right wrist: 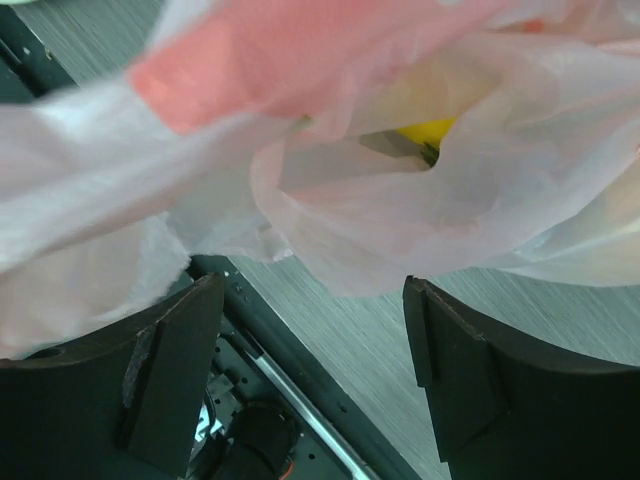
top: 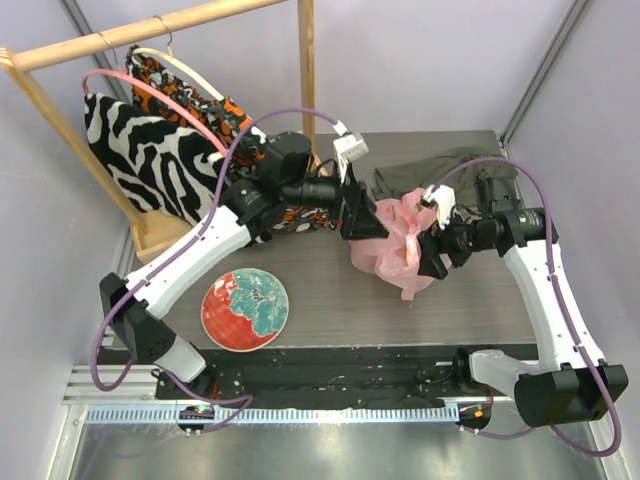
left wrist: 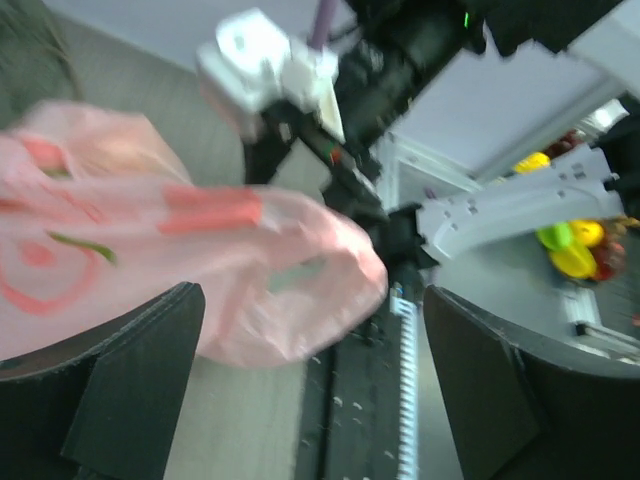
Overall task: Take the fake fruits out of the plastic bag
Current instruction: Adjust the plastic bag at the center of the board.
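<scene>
Bag-opening looks like the step in hand: the pink plastic bag (top: 392, 243) sits crumpled right of centre on the surface (top: 330, 300), flanked by both arms, probably so its mouth can be spread. Left jaws and right jaws both stand wide apart, pinching nothing visible. Inside, a yellow fake fruit (right wrist: 428, 131) shows through a gap

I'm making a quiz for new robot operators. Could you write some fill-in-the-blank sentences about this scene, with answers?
1. The plastic bag is translucent and ___ in colour.
2. In the top view, the plate lies to the ___ of the bag.
3. In the right wrist view, a ___ fake fruit shows through the bag's opening.
Answers: pink; left; yellow.
</scene>
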Controlling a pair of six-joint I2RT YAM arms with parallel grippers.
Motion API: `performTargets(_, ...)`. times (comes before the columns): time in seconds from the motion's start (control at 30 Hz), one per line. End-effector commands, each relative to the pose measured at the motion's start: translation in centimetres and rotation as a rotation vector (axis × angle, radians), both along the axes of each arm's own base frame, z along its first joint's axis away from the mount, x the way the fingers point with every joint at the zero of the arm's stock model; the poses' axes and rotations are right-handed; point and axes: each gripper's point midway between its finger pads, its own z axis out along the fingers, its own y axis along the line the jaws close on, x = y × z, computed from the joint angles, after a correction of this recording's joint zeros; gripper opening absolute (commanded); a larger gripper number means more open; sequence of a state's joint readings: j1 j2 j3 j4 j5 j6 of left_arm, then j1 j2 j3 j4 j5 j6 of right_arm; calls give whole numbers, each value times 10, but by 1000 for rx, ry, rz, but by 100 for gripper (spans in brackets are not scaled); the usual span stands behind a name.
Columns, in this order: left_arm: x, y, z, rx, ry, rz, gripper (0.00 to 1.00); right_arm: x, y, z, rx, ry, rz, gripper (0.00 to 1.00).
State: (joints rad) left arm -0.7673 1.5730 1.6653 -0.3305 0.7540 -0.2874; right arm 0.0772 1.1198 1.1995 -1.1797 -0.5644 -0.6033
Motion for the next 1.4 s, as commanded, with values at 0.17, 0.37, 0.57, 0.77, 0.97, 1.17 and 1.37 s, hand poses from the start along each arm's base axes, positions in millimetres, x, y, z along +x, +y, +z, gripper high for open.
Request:
performTargets(0.17, -44, -27, -19, 47, 144, 5, 100, 42, 21, 49, 88, -100, -93, 80)
performTargets(0.37, -29, -46, -38, 75, 222, 73, 100, 47, 10, 42, 33, -120, -143, 81)
performTargets(0.57, 11, -73, -72, 84, 285, 219, 85, 53, 11, 44, 96, -98, -210, 81)
performTargets(0.77, 20, -68, -68, 168, 15, 103, 0, 45, -11, 36, 18, -86, -267, 82)
performTargets(0.97, 25, 23, -77, 288, -69, 150, 0, 9, 16, 40, 68, -184, 45, 81)
performTargets(1.17, 21, 44, -86, 311, -39, 248, 0, 23, 56, 36, 101, -202, 160, 84)
performTargets(1.37, 32, 68, -76, 290, -65, 316, 0, 52, 53, 0, -97, -164, 219, 84)
